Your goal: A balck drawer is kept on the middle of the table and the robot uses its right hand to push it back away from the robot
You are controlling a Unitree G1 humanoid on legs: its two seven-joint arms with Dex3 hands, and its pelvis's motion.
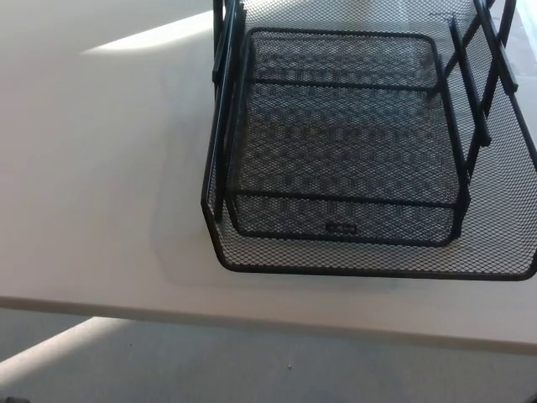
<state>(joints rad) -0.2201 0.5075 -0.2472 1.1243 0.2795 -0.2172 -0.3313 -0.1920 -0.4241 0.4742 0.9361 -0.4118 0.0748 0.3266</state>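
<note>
Fingers first: can't tell anything about them, since neither robot hand shows in the head view, so whether they're apart or together is anyone's guess.

Biggest thing on show is the bench (101,168), a pale, off-white top filling most of the picture. A bright patch of light (151,38) slants across its far left part. Its near edge runs across the lower part of the picture, dropping a bit toward the right.

Below that edge there's a strip of grey floor (252,361), with another light streak at the lower left.

Then the drawer (344,159), a black wire-mesh thing sitting on the bench right of centre and running off the right and top edges of the picture. It looks like a stacked tray unit: an outer mesh tray with a rounded front-left corner, and an inner tray set inside it, with thin black uprights along the left and right sides. Its front rim lies close to the near edge of the bench, just short of it.

Smallest bit: a little dark label (341,227) on the front wall of the inner tray, too small to read.
</note>
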